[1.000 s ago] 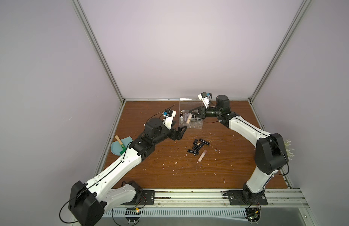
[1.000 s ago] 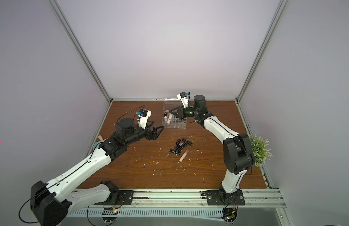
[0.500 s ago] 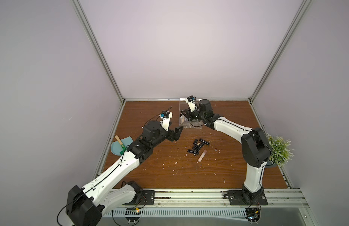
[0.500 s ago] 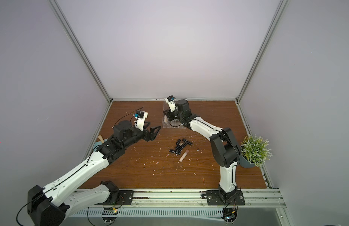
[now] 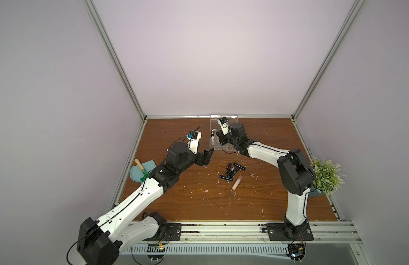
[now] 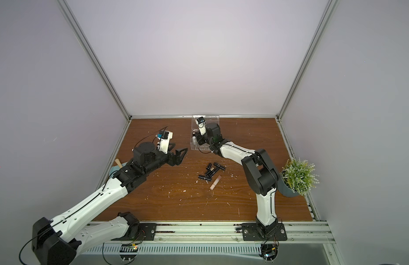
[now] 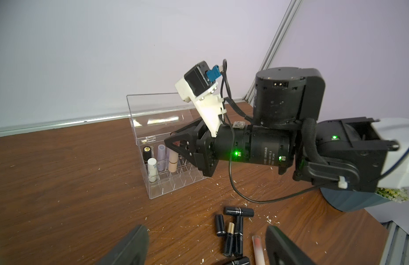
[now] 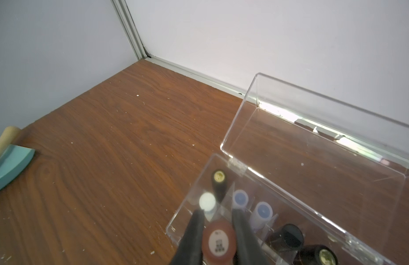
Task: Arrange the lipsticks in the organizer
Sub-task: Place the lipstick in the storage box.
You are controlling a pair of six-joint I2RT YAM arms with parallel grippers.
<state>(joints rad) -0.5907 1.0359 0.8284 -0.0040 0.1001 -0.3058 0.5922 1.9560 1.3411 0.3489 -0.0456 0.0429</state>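
**Right gripper clamped on a beige-pink tube in the organizer**

In both top views the organizer (image 5: 213,146) sits just above the centre of the frame, near the back wall; its clear lid (image 7: 157,107) is tilted open. The right gripper (image 8: 218,215) reaches into it from the right of the frame; its jaws press on both sides of a beige-pink lipstick (image 7: 173,161), which stands upright with its lower end among the compartments; which compartment I cannot tell. Just beside it stand a white tube (image 7: 152,168), a gold-capped black tube (image 7: 147,153) and 2 lavender tubes (image 8: 240,198); 2 more black tubes (image 8: 289,234) stand further along the grid.

The left gripper (image 5: 207,156) hovers left of centre in a top view, jaws wide apart with nothing between them, near the organizer but not touching it. A cluster of black lipsticks (image 5: 232,171) lies on the wooden table (image 5: 199,202) below the organizer, right of centre; 1 loose beige-pink tube (image 5: 237,182) lies at the cluster's lower right. A light-blue dustpan (image 5: 139,172) lies at the table's left edge; a potted plant (image 5: 325,174) stands at its right edge.
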